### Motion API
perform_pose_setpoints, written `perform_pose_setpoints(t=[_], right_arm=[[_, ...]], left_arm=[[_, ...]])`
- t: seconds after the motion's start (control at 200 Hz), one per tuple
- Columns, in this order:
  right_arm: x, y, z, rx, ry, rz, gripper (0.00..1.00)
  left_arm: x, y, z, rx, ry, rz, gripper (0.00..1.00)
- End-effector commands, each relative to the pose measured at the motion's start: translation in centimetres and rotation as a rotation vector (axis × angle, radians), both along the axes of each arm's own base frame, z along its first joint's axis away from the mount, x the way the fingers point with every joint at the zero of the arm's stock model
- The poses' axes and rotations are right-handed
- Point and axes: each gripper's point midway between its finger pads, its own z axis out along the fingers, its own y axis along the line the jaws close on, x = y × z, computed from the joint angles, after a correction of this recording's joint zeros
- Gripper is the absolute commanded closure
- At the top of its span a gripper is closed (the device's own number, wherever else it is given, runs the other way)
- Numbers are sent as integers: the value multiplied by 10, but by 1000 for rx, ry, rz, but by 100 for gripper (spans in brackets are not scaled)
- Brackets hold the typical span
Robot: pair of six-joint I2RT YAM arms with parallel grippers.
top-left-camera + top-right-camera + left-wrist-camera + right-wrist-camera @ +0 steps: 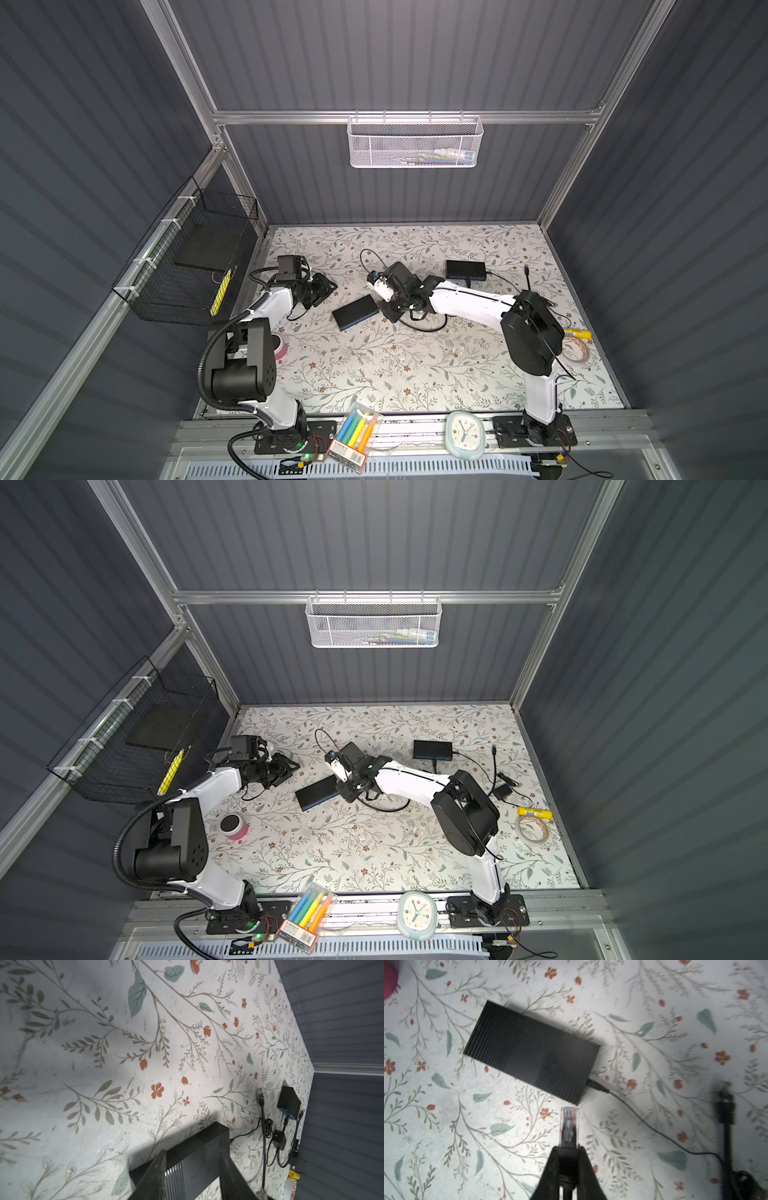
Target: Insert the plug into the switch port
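The switch (pixel 355 312) (pixel 318 793) is a flat black ribbed box with a blue port edge, lying mid-table with a thin power lead (pixel 598 1085) in one end. In the right wrist view the switch (pixel 529 1051) lies just beyond the plug (pixel 569 1124), a clear connector on a black boot. My right gripper (pixel 569 1150) (pixel 388 312) is shut on that boot and hovers beside the switch's right end. My left gripper (pixel 194 1153) (pixel 328 286) stands open, left of the switch (pixel 212 1134) and apart from it.
A second black switch (pixel 465 269) with cables sits at the back right, and a loose black cable end (pixel 526 270) lies near it. Pink tape roll (pixel 281 347) lies front left. A yellow tube (pixel 577 332) and a tape ring (pixel 575 349) lie at the right edge.
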Motion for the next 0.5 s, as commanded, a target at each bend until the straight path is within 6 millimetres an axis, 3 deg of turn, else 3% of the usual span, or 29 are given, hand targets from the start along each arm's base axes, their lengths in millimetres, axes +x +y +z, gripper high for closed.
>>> perform_pose_setpoints(t=[0.0, 0.325, 0.495], right_arm=[[-8, 4, -17, -38, 4, -16, 99], [-18, 17, -46, -103, 21, -25, 100], [-14, 25, -47, -103, 7, -30, 100]], left_arm=[[5, -5, -3, 35, -6, -41, 59], [19, -17, -35, 37, 20, -67, 59], [27, -23, -48, 21, 40, -92, 60]])
